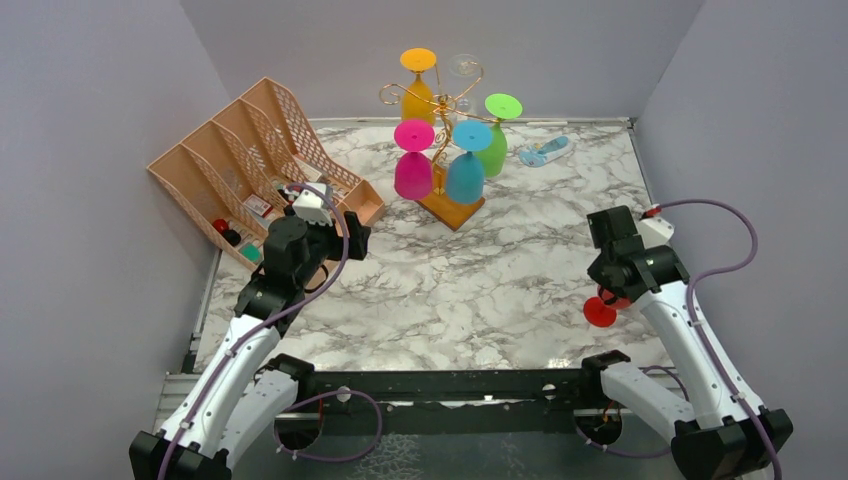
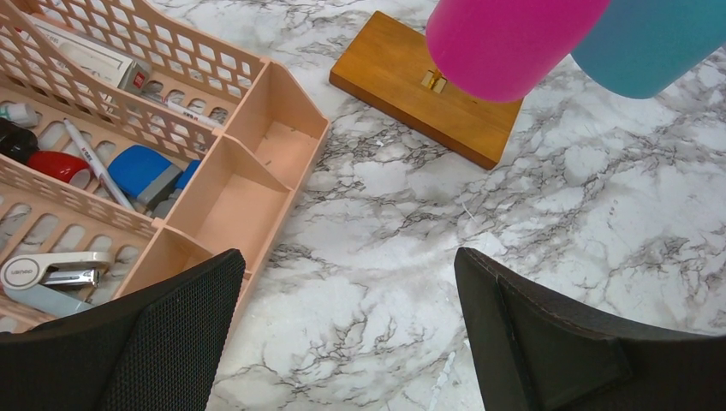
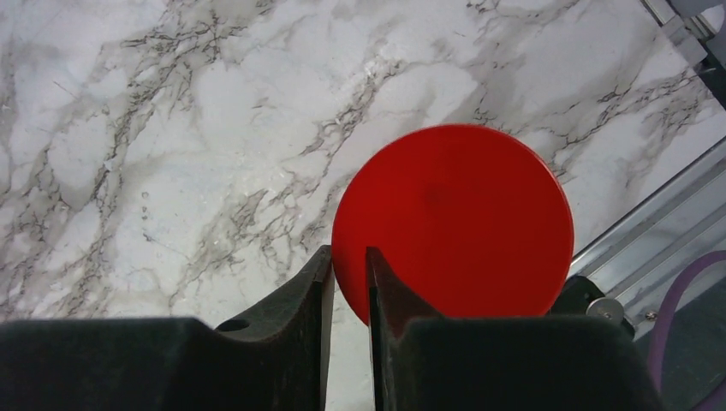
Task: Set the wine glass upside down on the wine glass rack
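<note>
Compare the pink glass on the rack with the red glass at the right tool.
Colour: the pink glass is magenta; the red glass is red. Place: the pink glass hangs upside down on the rack at the rear; the red glass is off it, in the right tool near the front edge. Shared: both have a round flat foot.

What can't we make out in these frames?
Red glass: right wrist view, its bowl's open mouth hides stem and foot, so the right gripper's hold is unconfirmed; top view, the right arm covers all but the foot and part of the bowl.
Rack: top view, wire too thin and hung glasses overlap, free arms unreadable; left wrist view crops it to the base.
Blue-white item at the back: top view, too small to identify.
</note>
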Tool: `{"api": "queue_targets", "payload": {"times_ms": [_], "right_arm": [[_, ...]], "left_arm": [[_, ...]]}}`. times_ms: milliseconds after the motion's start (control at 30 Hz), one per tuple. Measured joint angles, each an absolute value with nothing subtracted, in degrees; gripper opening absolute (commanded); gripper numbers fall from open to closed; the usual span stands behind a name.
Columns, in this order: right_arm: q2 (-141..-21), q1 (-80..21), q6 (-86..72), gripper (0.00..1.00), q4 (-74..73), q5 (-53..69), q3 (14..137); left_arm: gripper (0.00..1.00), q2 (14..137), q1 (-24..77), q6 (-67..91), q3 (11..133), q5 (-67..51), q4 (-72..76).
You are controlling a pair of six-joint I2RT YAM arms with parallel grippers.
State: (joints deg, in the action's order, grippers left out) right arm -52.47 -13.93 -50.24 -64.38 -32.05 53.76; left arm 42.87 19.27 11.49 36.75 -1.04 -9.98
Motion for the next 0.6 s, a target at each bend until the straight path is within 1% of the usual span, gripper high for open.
{"api": "queue_targets", "payload": {"times_ms": [100, 133, 300, 600], "right_arm": [[-51.9, -13.9, -49.8, 0.04, -63.5, -31.7, 53.7], [-51.5, -13.9, -49.6, 0.01, -63.1, -31.5, 53.7], [-49.5, -13.9, -48.1, 0.01, -61.8, -30.0, 53.7], [-44.5, -13.9, -40.6, 0.01, -55.8, -21.4, 53.8]], "left_arm": [[0.99, 42.9, 19.3, 11.5, 36.4, -1.6, -9.7], [0.99, 42.9, 19.3, 11.5, 36.1, -2.0, -9.5], [0.99, 43.0, 19.3, 11.8, 35.7, -2.6, -9.1], [0.99, 41.7, 19.3, 12.1, 34.2, -2.8, -6.7]]}}
